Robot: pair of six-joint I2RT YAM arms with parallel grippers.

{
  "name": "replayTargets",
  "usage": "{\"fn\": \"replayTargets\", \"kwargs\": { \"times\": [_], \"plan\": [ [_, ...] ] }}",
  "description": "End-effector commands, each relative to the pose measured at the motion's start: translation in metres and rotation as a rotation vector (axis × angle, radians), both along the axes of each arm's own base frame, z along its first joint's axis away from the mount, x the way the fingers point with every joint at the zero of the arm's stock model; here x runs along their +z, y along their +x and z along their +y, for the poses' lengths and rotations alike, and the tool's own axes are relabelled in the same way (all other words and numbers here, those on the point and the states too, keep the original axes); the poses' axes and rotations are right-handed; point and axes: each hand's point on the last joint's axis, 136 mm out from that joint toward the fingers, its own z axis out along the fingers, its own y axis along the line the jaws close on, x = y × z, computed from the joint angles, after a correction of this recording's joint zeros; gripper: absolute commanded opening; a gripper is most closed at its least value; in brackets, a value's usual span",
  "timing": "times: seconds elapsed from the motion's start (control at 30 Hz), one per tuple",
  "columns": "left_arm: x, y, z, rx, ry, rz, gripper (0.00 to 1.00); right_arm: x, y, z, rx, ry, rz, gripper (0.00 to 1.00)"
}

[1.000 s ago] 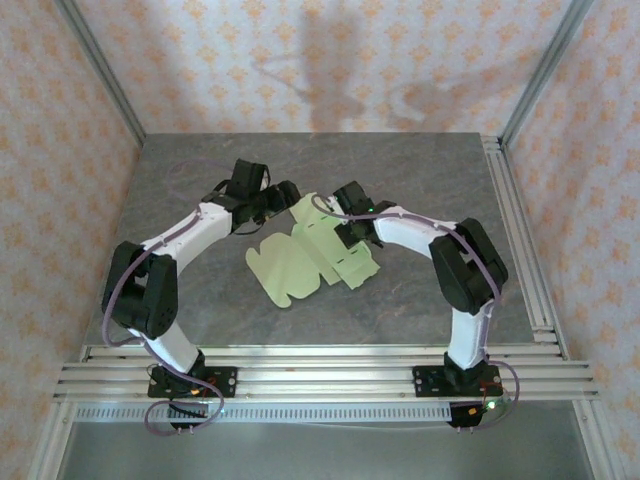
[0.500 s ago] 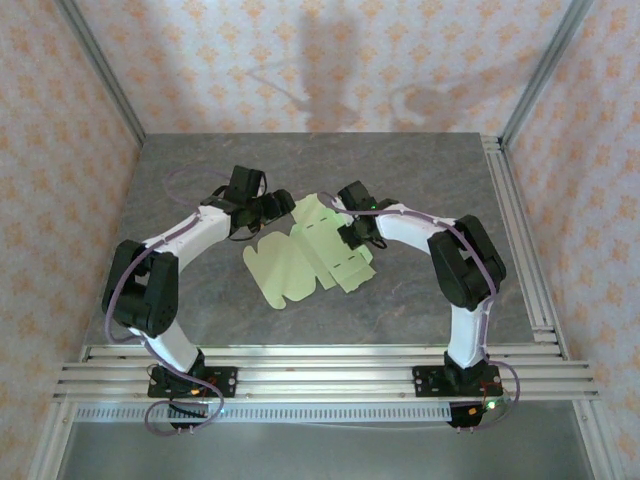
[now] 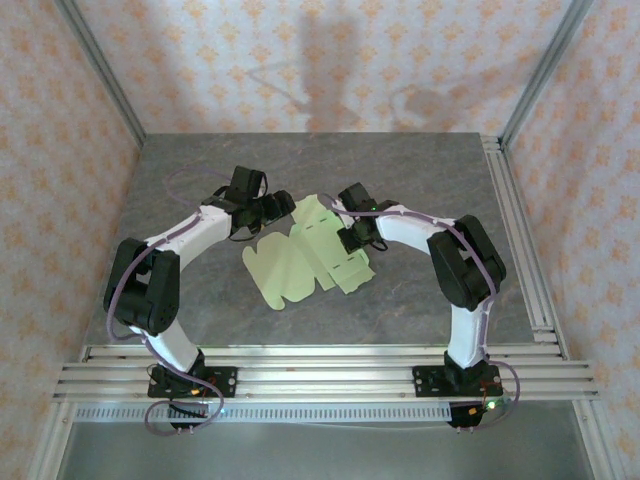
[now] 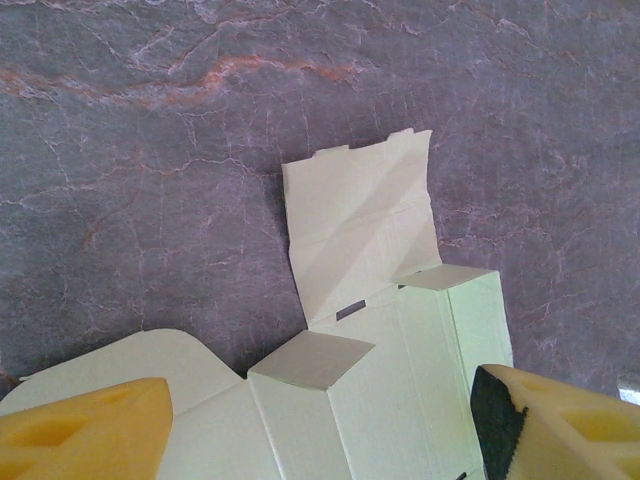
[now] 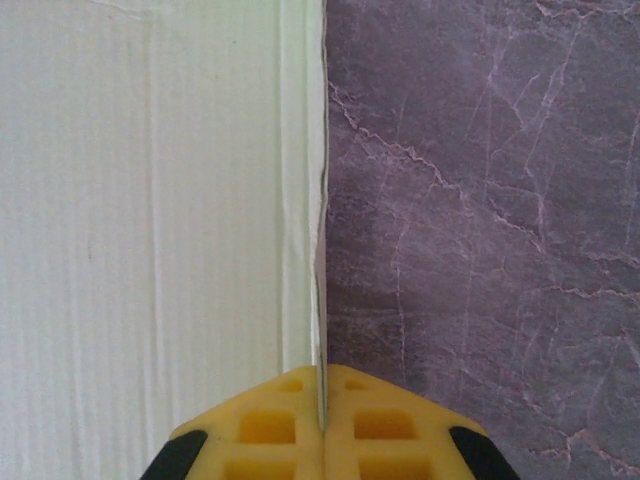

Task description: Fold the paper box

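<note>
1. The paper box (image 3: 300, 262) is an unfolded pale green sheet, lying flat in the middle of the table (image 3: 420, 170) between the two arms.
2. Over the last second it has slid slightly toward the left of the top view. Its lower right corner has drawn in toward the centre (a small shift, not a fold).
3. The right gripper (image 3: 350, 238) has travelled with it. In its wrist view the yellow fingers (image 5: 260, 392) are pressed together on the thin edge of the paper box (image 5: 150, 200), which runs up the frame from between them. We read this as a clamp on the sheet's right edge, dragging it along.
4. The left gripper (image 3: 278, 207) has come down a little at the upper left end of the sheet. Its jaws stand wide apart and hold nothing, with the paper box (image 4: 360, 230) spread below them.
5. In the left wrist view two small side flaps (image 4: 312, 360) are tipped up off the flat, near the bottom of the frame.
6. We judge the folding has hardly begun. The slide looks like positioning, bringing the sheet under the open left gripper so both can work a crease.
</note>
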Motion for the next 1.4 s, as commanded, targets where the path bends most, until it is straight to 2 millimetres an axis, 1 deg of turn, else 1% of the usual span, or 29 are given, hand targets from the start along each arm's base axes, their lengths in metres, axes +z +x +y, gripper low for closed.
{"fn": "replayTargets", "kwargs": {
  "times": [0.0, 0.1, 0.27, 0.4, 0.5, 0.63, 0.7, 0.87, 0.9, 1.03, 1.13, 1.17, 1.23, 1.37],
  "plan": [
    [0.003, 0.005, 0.002, -0.001, 0.018, -0.022, 0.80, 0.009, 0.000, -0.006, -0.001, -0.011, -0.034, 0.00],
    [0.006, 0.006, 0.005, 0.011, 0.018, -0.036, 0.80, 0.017, 0.005, -0.011, 0.019, -0.053, -0.094, 0.00],
    [0.005, 0.007, 0.015, 0.033, 0.021, -0.033, 0.82, 0.030, 0.016, -0.022, 0.071, -0.230, -0.240, 0.00],
    [0.005, 0.014, 0.024, 0.048, 0.027, -0.038, 0.82, 0.050, 0.021, -0.018, 0.110, -0.254, -0.372, 0.00],
    [0.004, 0.025, 0.038, 0.076, 0.039, -0.054, 0.82, 0.063, 0.020, -0.009, 0.153, -0.223, -0.445, 0.00],
    [-0.001, 0.045, 0.064, 0.130, 0.044, -0.069, 0.82, 0.062, 0.013, -0.003, 0.222, -0.211, -0.495, 0.00],
    [-0.005, 0.054, 0.074, 0.142, 0.045, -0.066, 0.81, 0.067, 0.013, -0.001, 0.244, -0.227, -0.560, 0.00],
    [-0.020, 0.074, 0.079, 0.111, 0.072, -0.024, 0.81, 0.085, 0.014, 0.002, 0.265, -0.339, -0.712, 0.00],
    [-0.031, 0.078, 0.079, 0.101, 0.074, 0.002, 0.81, 0.091, 0.014, 0.004, 0.267, -0.347, -0.741, 0.00],
    [-0.062, 0.085, 0.076, 0.064, 0.074, 0.087, 0.79, 0.104, 0.009, 0.007, 0.265, -0.337, -0.807, 0.00],
    [-0.073, 0.087, 0.064, 0.024, 0.023, 0.104, 0.78, 0.108, 0.007, 0.008, 0.256, -0.313, -0.811, 0.00],
    [-0.073, 0.087, 0.060, 0.007, 0.006, 0.103, 0.78, 0.107, 0.006, 0.009, 0.258, -0.310, -0.804, 0.00],
    [-0.067, 0.085, 0.047, -0.046, -0.042, 0.079, 0.76, 0.107, 0.006, 0.010, 0.261, -0.309, -0.797, 0.00],
    [-0.044, 0.076, 0.021, -0.177, -0.072, -0.002, 0.74, 0.103, 0.006, 0.011, 0.275, -0.320, -0.786, 0.00]
  ]
}}
